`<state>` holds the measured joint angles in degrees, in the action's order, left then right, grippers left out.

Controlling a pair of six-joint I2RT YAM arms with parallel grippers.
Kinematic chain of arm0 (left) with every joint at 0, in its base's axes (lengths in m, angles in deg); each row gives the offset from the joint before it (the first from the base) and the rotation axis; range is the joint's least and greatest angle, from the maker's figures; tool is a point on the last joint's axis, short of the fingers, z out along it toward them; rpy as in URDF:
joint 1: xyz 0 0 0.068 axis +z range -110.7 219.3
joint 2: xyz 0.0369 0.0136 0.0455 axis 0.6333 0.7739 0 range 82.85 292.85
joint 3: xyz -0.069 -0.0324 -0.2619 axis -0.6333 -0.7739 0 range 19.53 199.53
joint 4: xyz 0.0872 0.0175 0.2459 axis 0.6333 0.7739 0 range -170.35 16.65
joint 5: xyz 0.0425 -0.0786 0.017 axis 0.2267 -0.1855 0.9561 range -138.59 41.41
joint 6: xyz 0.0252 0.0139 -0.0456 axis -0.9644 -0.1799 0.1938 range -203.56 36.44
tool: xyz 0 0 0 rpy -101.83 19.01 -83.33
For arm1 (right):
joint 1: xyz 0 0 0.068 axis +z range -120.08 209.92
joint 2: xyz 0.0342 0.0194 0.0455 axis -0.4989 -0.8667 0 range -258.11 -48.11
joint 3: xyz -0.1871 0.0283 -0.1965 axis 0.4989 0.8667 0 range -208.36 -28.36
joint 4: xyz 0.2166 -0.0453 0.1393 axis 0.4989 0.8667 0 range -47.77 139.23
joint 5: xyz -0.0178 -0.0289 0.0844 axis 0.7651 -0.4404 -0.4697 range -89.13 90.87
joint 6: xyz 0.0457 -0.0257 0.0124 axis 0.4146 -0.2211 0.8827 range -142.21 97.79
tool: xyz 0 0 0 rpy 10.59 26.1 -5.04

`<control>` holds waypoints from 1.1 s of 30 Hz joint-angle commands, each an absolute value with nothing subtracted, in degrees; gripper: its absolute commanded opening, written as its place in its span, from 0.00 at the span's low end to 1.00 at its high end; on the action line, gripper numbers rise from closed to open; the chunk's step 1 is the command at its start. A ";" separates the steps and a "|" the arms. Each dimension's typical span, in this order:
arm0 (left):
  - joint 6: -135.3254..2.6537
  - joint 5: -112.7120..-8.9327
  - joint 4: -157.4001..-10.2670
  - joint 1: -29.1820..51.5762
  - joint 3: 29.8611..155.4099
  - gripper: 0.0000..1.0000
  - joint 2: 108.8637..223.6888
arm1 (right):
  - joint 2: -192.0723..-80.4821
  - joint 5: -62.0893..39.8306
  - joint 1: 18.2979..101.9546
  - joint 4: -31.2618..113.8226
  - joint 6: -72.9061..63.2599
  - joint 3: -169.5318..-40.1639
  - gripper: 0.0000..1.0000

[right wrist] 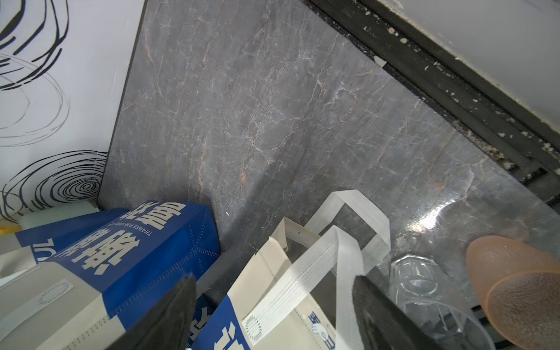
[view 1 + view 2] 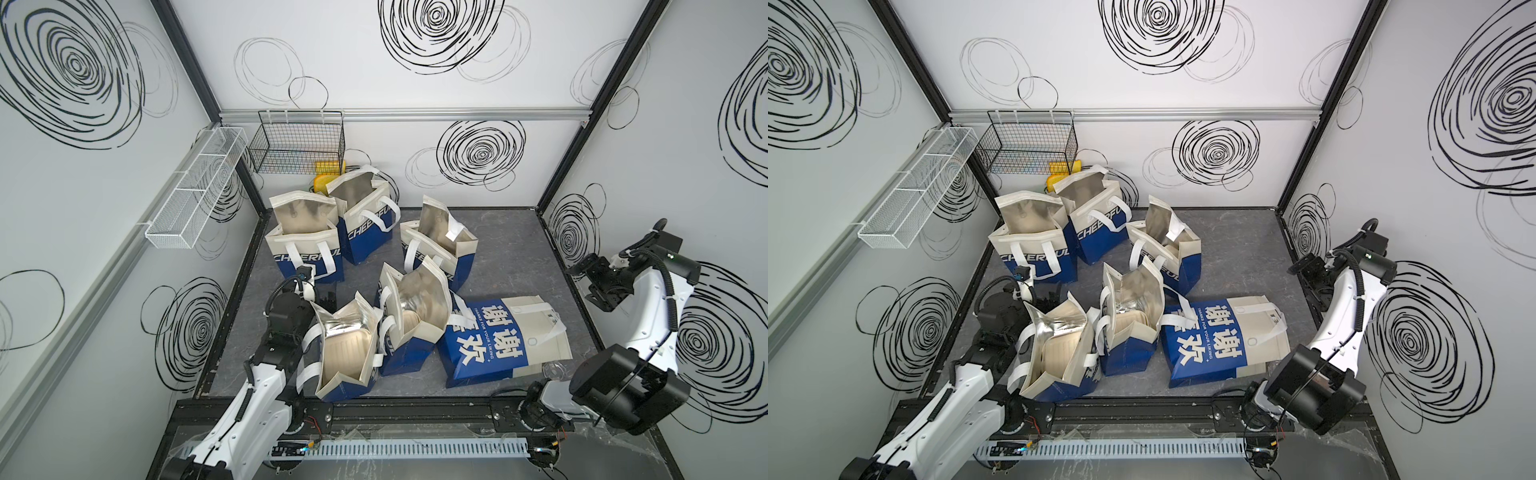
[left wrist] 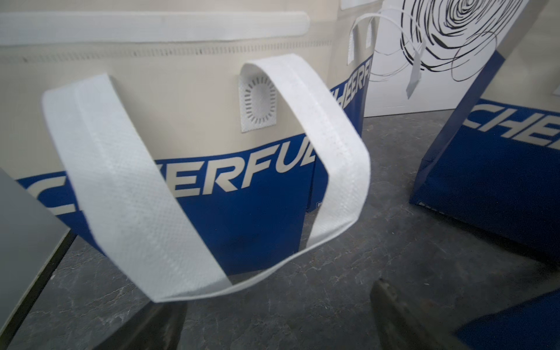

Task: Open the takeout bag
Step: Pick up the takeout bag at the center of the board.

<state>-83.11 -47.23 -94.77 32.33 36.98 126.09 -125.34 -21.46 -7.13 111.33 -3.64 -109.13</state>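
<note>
On floor [image 2: 507, 249]: five takeout bags [image 2: 305, 245] upright, open; sixth bag [image 2: 490, 336] flat.

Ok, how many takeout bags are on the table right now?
6. Standing open: back-left bag, back-middle bag, back-right bag, centre bag, front-left bag. Lying flat: front-right bag. Another could be hidden beneath it.

Flat takeout bag [image 2: 505, 340] lies on its side at the near right, blue band with white characters facing up, cream top end pointing right, mouth closed, white handles flat on it; near-left bag [image 2: 345, 353] and centre bag [image 2: 411, 320] stand open, silver lining showing, pale containers inside; far-left bag [image 2: 305, 241], far bag [image 2: 365, 220] and far-right bag [image 2: 438, 245] stand open too.
</note>
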 commanded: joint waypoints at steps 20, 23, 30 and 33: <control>-70.47 -40.47 -95.61 36.59 47.30 0.98 136.73 | -114.00 -34.24 -3.26 111.97 -6.21 -85.55 0.75; -69.15 -41.18 -95.31 36.82 46.70 0.98 136.08 | -113.62 -33.72 -2.45 111.84 -6.21 -84.83 0.67; -66.98 -43.50 -95.48 37.41 45.37 0.98 134.54 | -115.09 -26.43 -0.47 112.24 -7.25 -87.10 0.81; -67.21 -44.28 -95.29 37.33 45.15 0.98 133.94 | -116.36 -29.44 -0.40 111.74 -7.64 -86.50 0.82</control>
<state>-68.49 -42.88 -93.72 37.01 45.68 134.92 -115.25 -29.00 -0.80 111.16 -6.53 -85.68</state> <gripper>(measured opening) 0.975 0.821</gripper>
